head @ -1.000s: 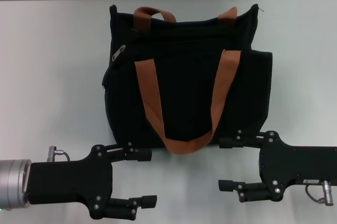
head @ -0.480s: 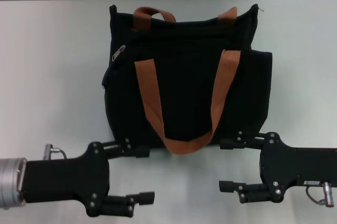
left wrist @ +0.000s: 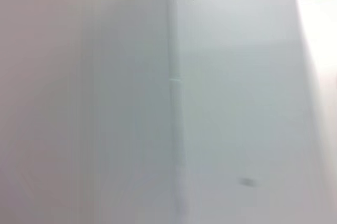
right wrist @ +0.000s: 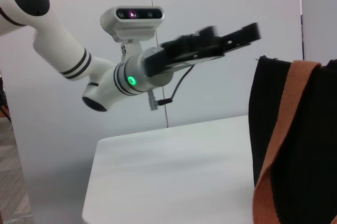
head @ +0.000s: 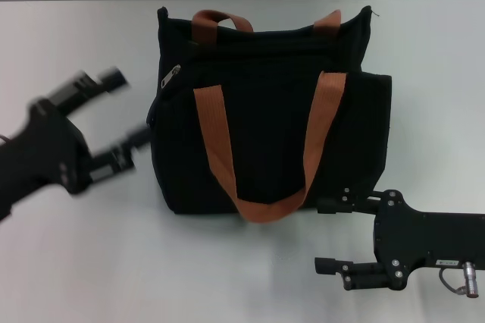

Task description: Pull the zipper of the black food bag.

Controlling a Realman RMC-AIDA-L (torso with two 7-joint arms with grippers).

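The zipper (head: pixel 171 76) is a small silver slider with a thin pull tab, seen in the upper left part of the black food bag (head: pixel 269 111) in the head view, lying at a slant on its dark zip track. The bag is a boxy black tote occupying the centre and upper centre of the frame, resting on a white table (head: pixel 76 247). Two rust-brown strap handles show: the near handle (head: pixel 261 152) hangs in a U down the front panel, and the far handle (head: pixel 221 21) arches over the top edge.

The left gripper (head: pixel 125 111) is at the centre left of the head view, raised off the table and just beside the bag's left edge, below and left of the zipper. Its two fingers are spread apart with nothing between them. In the right wrist view the same gripper (right wrist: pixel 247 33) appears in the upper centre, held above the table, near the bag's top corner (right wrist: pixel 295 129).

The right gripper (head: pixel 324 236) lies at the lower right of the head view, near the bag's lower right corner, its fingers parted and empty.

The left wrist view shows a pale, blurred surface with a vertical seam, and a dark and bright strip at the top right.
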